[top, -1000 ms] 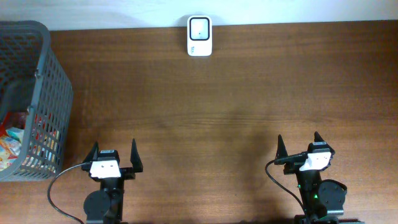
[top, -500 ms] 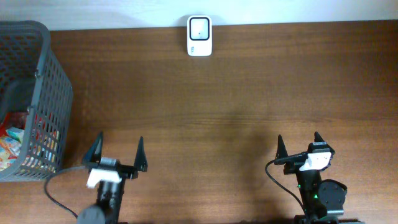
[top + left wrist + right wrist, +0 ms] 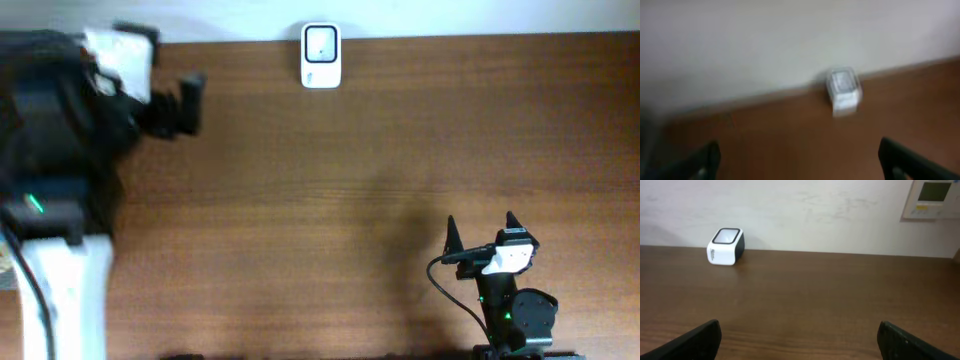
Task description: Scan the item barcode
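Scanner [image 3: 321,56] by white wall [image 3: 815,210] | brown wood table [image 3: 350,170] | left gripper [image 3: 800,152] jaws apart | right gripper [image 3: 480,222] jaws apart

Soft, even light covers the desk [image 3: 400,150], with a faint dull sheen near its middle and no hard shadows. At its left edge the left arm [image 3: 60,150] looms dark and blurred. The left wrist view is smeared throughout, the scanner [image 3: 843,90] a pale smudge. The right wrist view is sharp, its wall [image 3: 815,215] evenly bright.
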{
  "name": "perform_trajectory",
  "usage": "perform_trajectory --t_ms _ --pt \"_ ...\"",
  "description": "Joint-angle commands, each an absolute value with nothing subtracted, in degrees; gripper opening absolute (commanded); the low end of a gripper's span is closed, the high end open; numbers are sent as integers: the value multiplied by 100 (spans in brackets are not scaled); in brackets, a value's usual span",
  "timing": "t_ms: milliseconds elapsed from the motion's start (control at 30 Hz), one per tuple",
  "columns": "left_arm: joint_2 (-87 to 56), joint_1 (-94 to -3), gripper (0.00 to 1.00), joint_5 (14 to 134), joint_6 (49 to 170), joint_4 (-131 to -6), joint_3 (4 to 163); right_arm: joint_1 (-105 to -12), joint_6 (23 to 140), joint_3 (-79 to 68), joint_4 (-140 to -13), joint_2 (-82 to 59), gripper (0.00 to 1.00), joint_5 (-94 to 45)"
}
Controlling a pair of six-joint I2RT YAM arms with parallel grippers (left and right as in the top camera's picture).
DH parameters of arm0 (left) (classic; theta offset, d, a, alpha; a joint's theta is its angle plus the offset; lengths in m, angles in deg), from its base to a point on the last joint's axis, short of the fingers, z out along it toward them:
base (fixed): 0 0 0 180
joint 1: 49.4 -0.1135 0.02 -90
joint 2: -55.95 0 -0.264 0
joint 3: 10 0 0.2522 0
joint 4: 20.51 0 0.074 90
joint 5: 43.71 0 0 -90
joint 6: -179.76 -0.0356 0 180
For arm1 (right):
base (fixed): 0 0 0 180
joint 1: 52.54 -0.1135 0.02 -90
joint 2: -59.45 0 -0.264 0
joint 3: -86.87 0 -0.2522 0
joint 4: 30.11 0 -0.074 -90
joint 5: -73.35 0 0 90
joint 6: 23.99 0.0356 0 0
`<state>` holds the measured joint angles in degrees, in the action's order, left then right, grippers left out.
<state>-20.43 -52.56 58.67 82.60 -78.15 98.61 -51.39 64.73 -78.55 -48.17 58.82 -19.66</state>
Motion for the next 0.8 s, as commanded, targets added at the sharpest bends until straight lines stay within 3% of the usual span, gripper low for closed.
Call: perform_trajectory --t_ms 0,100,200,233,300,367,433,467,500,567,600,767 --pt "-3416 -6679 99 5380 9161 -8912 12399 -5102 6541 -7905 -4823 5926 98 -1937" --pt "-3857 -7988 99 5131 9205 -9082 13004 -5102 6541 -7905 -4821 5926 98 -1937" --pt "-4179 -8911 99 3218 10217 -9996 13002 -5102 6541 -7905 -4821 5926 99 -1940" --pt "-4423 -9193 99 3363 10217 -10359 12998 -5102 6541 -7905 -4821 5926 99 -1937" --pt "-4965 -9287 99 3728 10212 -10785 12845 -5102 6541 -7905 -4821 5926 98 -1937" --pt "-5503 -9265 84 3703 10313 -11150 12615 -5102 6541 -7905 -4823 5926 98 -1940" --pt "-5986 -9267 84 3706 10321 -11342 12552 -5102 6541 -7905 -4823 5926 98 -1937" --pt "-6264 -9271 71 3706 10321 -11366 12552 -5102 6541 -7905 -4823 5926 99 -1937" --pt "-6391 -9265 66 3708 10321 -11364 12552 -5102 6541 -7905 -4821 5926 98 -1937" --pt "-6565 -9254 68 3708 10321 -11382 12552 -5102 6541 -7905 -4821 5926 98 -1937" --pt "-6780 -9256 74 3703 10321 -11388 12550 -5102 6541 -7905 -4821 5926 98 -1937" --pt "-7385 -9184 71 3725 10324 -11576 12541 -5102 6541 -7905 -4821 5926 98 -1937"
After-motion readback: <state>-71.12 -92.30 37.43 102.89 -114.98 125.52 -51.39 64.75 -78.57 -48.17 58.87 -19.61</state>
